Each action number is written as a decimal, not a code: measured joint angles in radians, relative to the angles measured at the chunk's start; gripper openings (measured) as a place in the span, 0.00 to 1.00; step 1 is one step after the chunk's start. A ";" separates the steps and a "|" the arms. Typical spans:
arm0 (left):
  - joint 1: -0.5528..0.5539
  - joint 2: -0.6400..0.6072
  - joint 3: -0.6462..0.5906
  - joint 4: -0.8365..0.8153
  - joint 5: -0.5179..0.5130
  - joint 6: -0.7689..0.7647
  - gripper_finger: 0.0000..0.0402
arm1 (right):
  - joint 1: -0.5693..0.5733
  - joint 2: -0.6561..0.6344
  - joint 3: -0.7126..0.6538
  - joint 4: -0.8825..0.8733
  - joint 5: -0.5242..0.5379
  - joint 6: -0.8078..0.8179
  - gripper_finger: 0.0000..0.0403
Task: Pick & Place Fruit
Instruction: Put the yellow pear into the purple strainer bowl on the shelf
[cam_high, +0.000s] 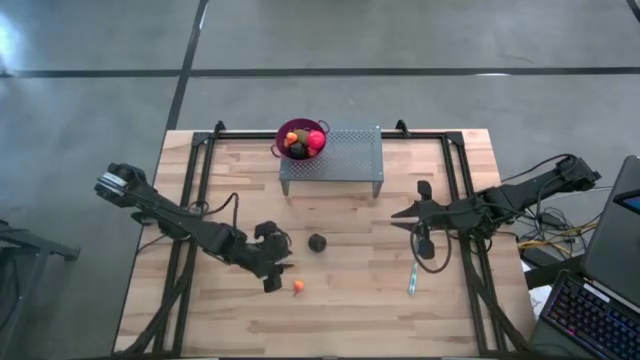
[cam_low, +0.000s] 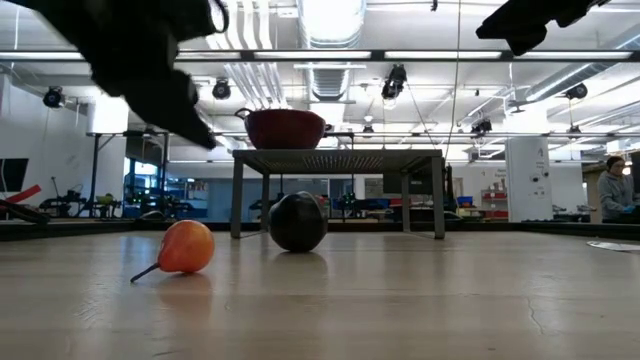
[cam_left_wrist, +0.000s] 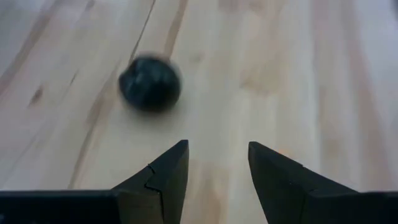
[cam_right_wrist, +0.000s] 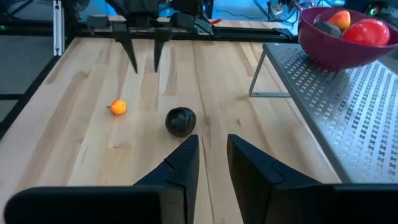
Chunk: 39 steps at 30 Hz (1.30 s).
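Observation:
A dark ball (cam_high: 317, 243) rests on the wooden table near its middle, also seen in the low view (cam_low: 297, 221) and both wrist views (cam_left_wrist: 150, 82) (cam_right_wrist: 180, 121). A small orange fruit (cam_high: 298, 287) (cam_low: 186, 246) (cam_right_wrist: 118, 107) lies nearer the near edge. The purple bowl (cam_high: 302, 138) (cam_right_wrist: 339, 37) stands on a grey perforated rack (cam_high: 332, 158) and holds a red ball (cam_right_wrist: 367, 31) and other pieces. My left gripper (cam_high: 280, 262) (cam_left_wrist: 217, 149) hovers open just left of the dark ball. My right gripper (cam_high: 398, 220) (cam_right_wrist: 212, 142) waits nearly closed to the right.
A slim teal stick (cam_high: 411, 281) lies on the table on the right, toward the near edge. The rack stands at the far edge on thin legs (cam_low: 236, 195). A laptop and keyboard (cam_high: 600, 310) sit beyond the table's right edge. Bare wood lies around both loose fruits.

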 joint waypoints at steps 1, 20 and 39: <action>0.000 0.000 -0.001 0.029 -0.001 0.002 0.43 | 0.000 -0.001 0.000 0.000 0.000 -0.013 0.21; -0.070 0.000 -0.005 0.069 0.138 0.117 0.68 | 0.000 -0.001 0.000 0.000 -0.001 -0.023 0.33; -0.143 0.133 -0.010 0.169 0.052 0.191 0.67 | 0.000 -0.001 0.000 0.000 -0.001 -0.024 0.42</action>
